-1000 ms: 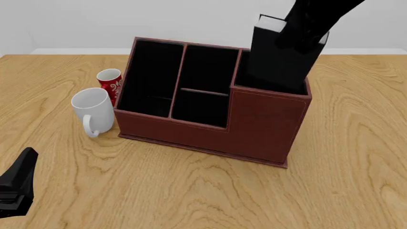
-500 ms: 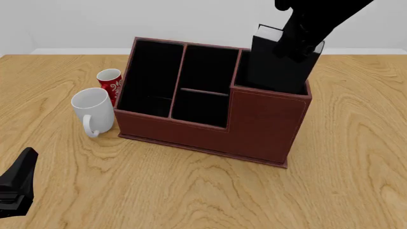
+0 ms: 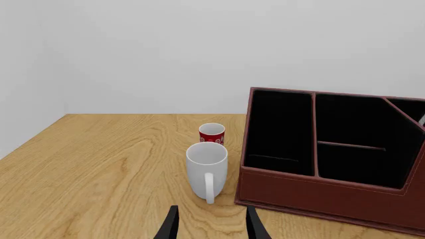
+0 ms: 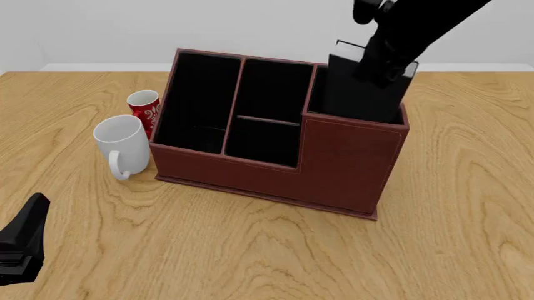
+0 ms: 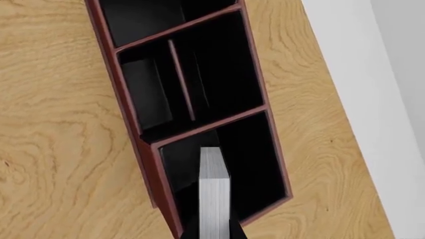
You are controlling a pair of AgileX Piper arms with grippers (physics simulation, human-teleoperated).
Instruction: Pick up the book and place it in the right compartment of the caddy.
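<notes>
Sunk lower since earlier frame: book (image 4: 361, 90) upright, long axis vertical, partway inside right compartment (image 5: 256, 164) of caddy (image 4: 334, 165). Right fingers (image 4: 386, 59) clamp it; left fingers (image 3: 209, 226) parted, idle.

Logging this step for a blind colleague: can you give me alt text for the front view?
The right gripper holds the book upright, partly lowered into the right compartment of the caddy. A white mug and red can stand left of it.
</notes>
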